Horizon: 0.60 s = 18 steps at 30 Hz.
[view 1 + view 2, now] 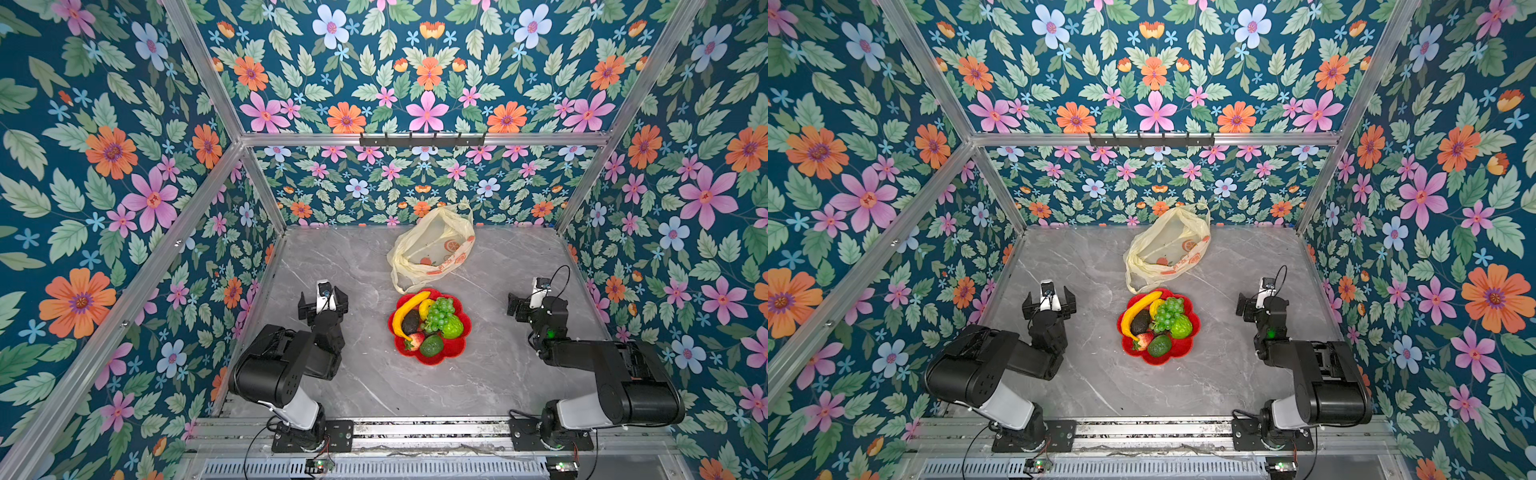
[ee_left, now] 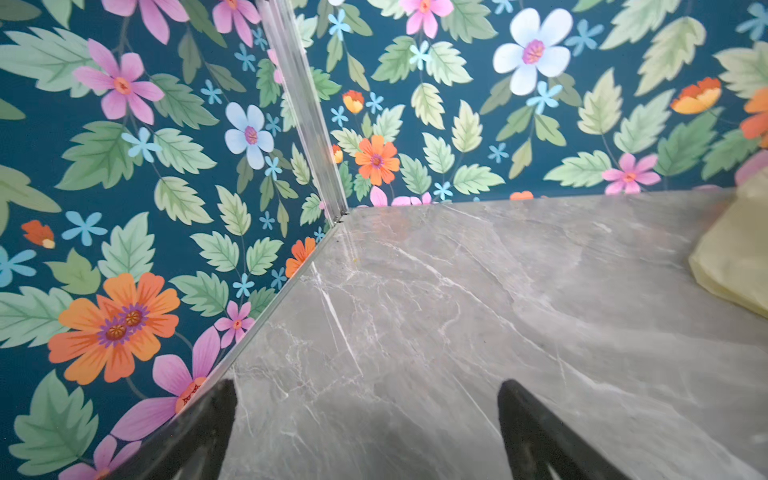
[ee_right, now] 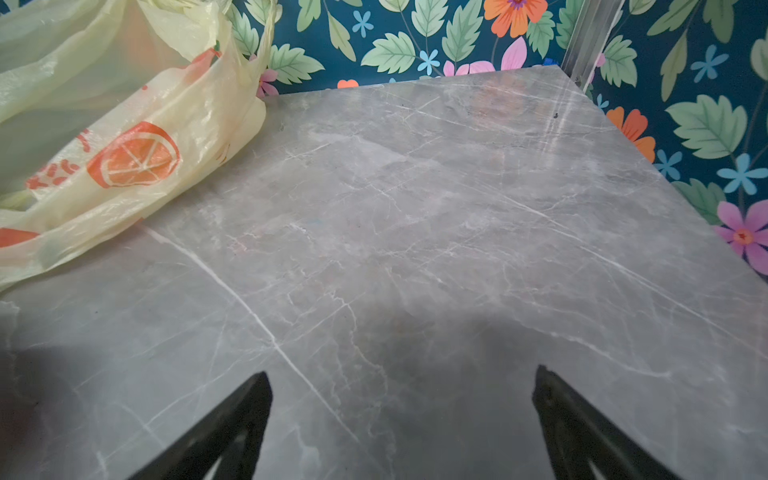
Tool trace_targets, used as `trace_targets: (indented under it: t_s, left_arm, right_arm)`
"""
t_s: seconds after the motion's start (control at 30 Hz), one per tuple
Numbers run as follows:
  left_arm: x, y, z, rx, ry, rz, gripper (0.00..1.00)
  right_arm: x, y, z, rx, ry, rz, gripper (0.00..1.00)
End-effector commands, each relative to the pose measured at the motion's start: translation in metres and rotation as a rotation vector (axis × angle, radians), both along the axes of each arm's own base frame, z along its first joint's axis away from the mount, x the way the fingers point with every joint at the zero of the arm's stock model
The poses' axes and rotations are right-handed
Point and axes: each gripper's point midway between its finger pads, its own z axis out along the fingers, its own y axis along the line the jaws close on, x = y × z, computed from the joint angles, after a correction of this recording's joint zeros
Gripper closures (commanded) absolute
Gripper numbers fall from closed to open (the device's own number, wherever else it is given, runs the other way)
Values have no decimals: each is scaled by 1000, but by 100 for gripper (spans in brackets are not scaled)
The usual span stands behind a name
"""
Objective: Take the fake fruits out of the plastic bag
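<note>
The plastic bag (image 1: 432,245) (image 1: 1167,245) lies slack and crumpled at the back middle of the grey marble table, one loop handle trailing toward the front. Just in front of it, several fake fruits are piled on a red flower-shaped plate (image 1: 457,348): a banana (image 1: 409,309), a grape bunch (image 1: 440,311), a bumpy green fruit (image 1: 452,327), a dark avocado (image 1: 411,321), a strawberry (image 1: 415,341) and a dark green fruit (image 1: 432,345). My left gripper (image 1: 323,300) (image 2: 368,388) is open over bare table left of the plate. Open too, my right gripper (image 1: 530,301) (image 3: 401,374) hovers right of it. The bag's edge (image 2: 739,266) (image 3: 104,137) shows in both wrist views.
Floral walls with aluminium posts (image 1: 266,195) close in the table on three sides. A black hook rail (image 1: 422,140) hangs on the back wall. Both arm bases sit on a metal rail (image 1: 428,428) along the front edge.
</note>
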Motion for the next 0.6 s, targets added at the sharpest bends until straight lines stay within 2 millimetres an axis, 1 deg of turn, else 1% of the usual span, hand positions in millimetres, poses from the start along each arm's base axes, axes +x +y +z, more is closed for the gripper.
trace_targets:
  t_s: [0.0, 0.1, 0.13, 0.17, 0.2, 0.23, 0.33, 0.4, 0.43, 0.5, 0.57]
  left_arm:
    - [9, 2, -11, -64, 41, -37, 0]
    - [13, 3, -16, -120, 48, -98, 0]
    - [10, 7, -24, -152, 61, -114, 0]
    - [8, 13, -19, -160, -5, -114, 0]
    - [4, 14, -20, -147, -16, -117, 0]
    - [5, 14, -29, -173, 36, -111, 0]
    - [15, 15, -25, -157, 36, -99, 0]
    - [11, 15, -28, -177, 47, -96, 0]
    - [15, 16, -25, -162, 37, -97, 0]
    - [13, 14, -28, -162, 53, -108, 0]
    - [15, 12, -26, -152, 46, -119, 0]
  right_arm:
    - [4, 3, 11, 10, -48, 13, 1]
    - [4, 3, 11, 5, -45, 14, 1]
    - [4, 3, 11, 6, -44, 15, 1]
    - [4, 3, 12, 6, -48, 14, 1]
    - [4, 2, 11, 6, -44, 13, 1]
    - [4, 3, 11, 6, -46, 14, 1]
    - [4, 3, 11, 6, -44, 14, 1]
    - [4, 3, 11, 7, -44, 16, 1]
    - [4, 3, 11, 7, -44, 14, 1]
    - [4, 3, 11, 6, -45, 15, 1]
    - [4, 3, 11, 6, -45, 15, 1]
